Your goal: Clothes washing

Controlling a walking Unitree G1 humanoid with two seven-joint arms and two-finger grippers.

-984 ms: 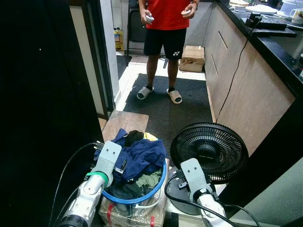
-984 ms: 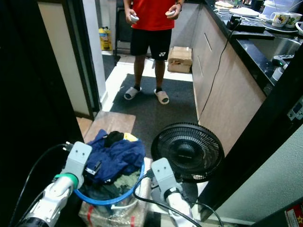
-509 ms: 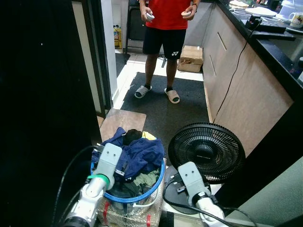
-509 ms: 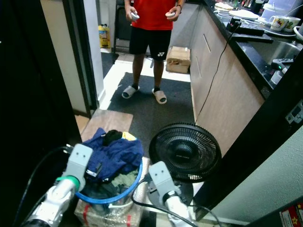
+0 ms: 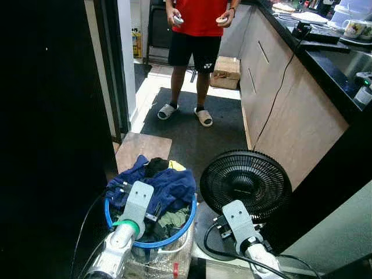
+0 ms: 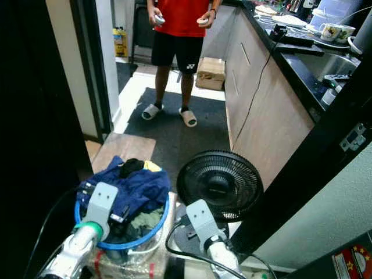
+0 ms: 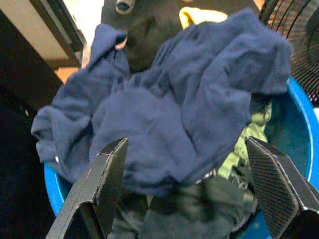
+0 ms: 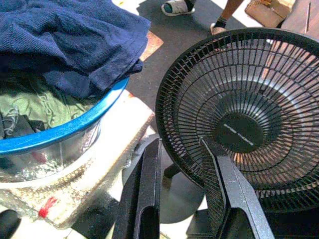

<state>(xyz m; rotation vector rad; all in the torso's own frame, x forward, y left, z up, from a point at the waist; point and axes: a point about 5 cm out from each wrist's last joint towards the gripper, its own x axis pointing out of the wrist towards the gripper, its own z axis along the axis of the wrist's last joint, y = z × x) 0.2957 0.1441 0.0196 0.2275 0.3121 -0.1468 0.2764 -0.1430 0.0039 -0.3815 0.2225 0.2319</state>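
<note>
1. Over the last second the head camera drew back and tilted, so the blue laundry basket (image 5: 150, 242) sat slightly farther left in the frame; the clothes looked undisturbed, so the pick had likely not begun
2. The left gripper (image 7: 189, 199) hovered over the navy garment (image 7: 184, 114), fingers spread wide
3. The right gripper (image 8: 182, 199) hung beside the black fan (image 8: 239, 124), fingers narrowly parted, empty

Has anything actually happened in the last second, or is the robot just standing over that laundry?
Mostly the camera view shifted, so the whole scene slid. Nothing was grabbed or released. The left gripper still hangs open over the blue garment piled in the blue basket, and the right gripper still points at the black fan. The person stays on the dark mat.
</note>
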